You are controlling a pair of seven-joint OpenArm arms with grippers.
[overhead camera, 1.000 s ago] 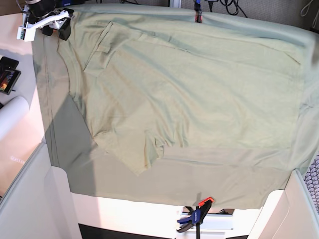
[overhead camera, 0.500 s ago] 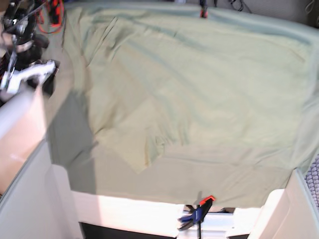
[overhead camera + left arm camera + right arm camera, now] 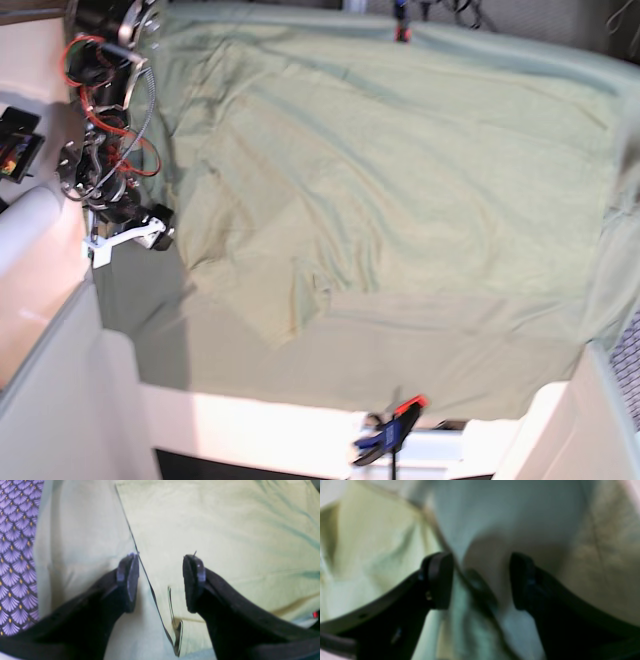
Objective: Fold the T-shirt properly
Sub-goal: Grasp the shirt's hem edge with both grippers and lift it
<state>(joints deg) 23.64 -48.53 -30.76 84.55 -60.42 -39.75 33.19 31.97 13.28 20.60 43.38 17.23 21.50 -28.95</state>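
The T-shirt (image 3: pixel 380 190), pale yellowish green, lies spread over the duller table cloth (image 3: pixel 450 350), with a folded corner near the front left. In the base view my right gripper (image 3: pixel 155 238) hovers at the shirt's left edge, about halfway along the table. The blurred right wrist view shows this gripper (image 3: pixel 481 580) open, with a fabric edge running between its fingers and the T-shirt (image 3: pixel 370 542) to the left. My left gripper (image 3: pixel 161 582) is open high over the cloth. The T-shirt (image 3: pixel 225 530) has its dark edge line passing between the fingers. The left arm does not show in the base view.
A blue and orange clamp (image 3: pixel 392 432) grips the table's front edge and another clamp (image 3: pixel 400 28) the back edge. A dark device (image 3: pixel 15 150) and a white roll (image 3: pixel 30 225) lie off the left side. Purple scale-patterned fabric (image 3: pixel 15 555) borders the cloth beside my left gripper.
My right arm has come from the far left corner down along the table's left side to the shirt's left edge. The shirt lies much as before.
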